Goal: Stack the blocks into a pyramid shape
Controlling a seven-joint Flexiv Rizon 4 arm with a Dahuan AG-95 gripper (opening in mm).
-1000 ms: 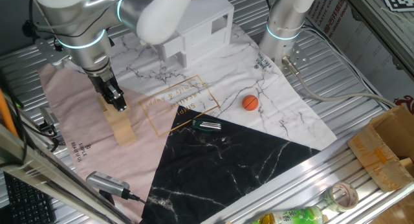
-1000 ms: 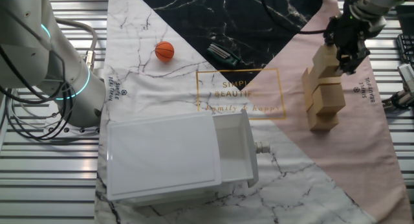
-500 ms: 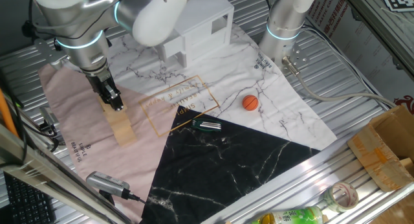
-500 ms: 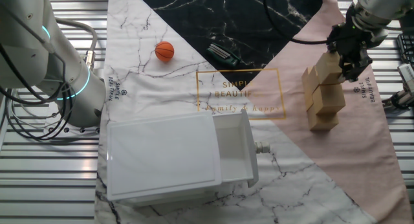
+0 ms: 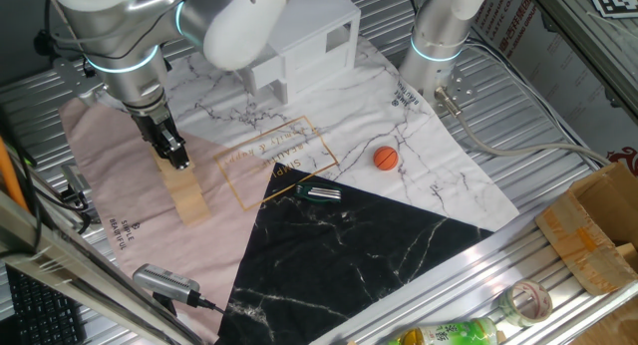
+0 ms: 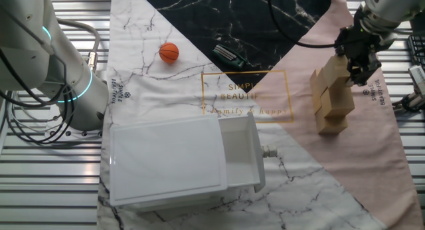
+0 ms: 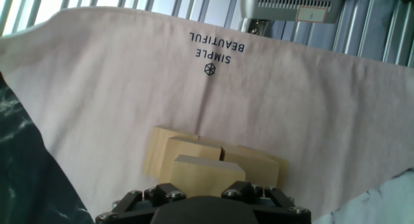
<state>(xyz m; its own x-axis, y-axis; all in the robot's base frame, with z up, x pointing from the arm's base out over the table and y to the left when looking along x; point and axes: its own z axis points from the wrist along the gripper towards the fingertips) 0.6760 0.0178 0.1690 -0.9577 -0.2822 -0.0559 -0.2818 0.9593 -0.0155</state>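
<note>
Pink cloth (image 5: 110,156) covers the left part of the table in one fixed view, and the tan wooden blocks (image 5: 186,195) stand stacked on it. The gripper (image 5: 171,158) hangs right over the top of that stack, its dark fingers (image 5: 177,151) pointing down; they are partly spread, but whether they hold anything cannot be told from any view. Further right on the marble-print cloth (image 5: 419,156) stands a white box-like cabinet (image 5: 304,46), then gold lettering, a small dark tool (image 5: 319,193) at the edge of the black cloth (image 5: 349,255), and an orange ball (image 5: 386,159). A 2nd robot's grey base (image 5: 439,36) rises at the upper right.

From the other fixed view, the order runs ball (image 6: 169,52), cabinet (image 6: 179,160), tool (image 6: 229,55), then the block stack (image 6: 333,100) on the far right, piled unevenly with the upper blocks offset from the lower ones. The gripper (image 6: 358,57) sits at the stack's top, touching or just above it.

The hand view looks down on at least 3 blocks (image 7: 213,162) clustered together on the pink cloth (image 7: 129,75), beneath printed black lettering.
</note>
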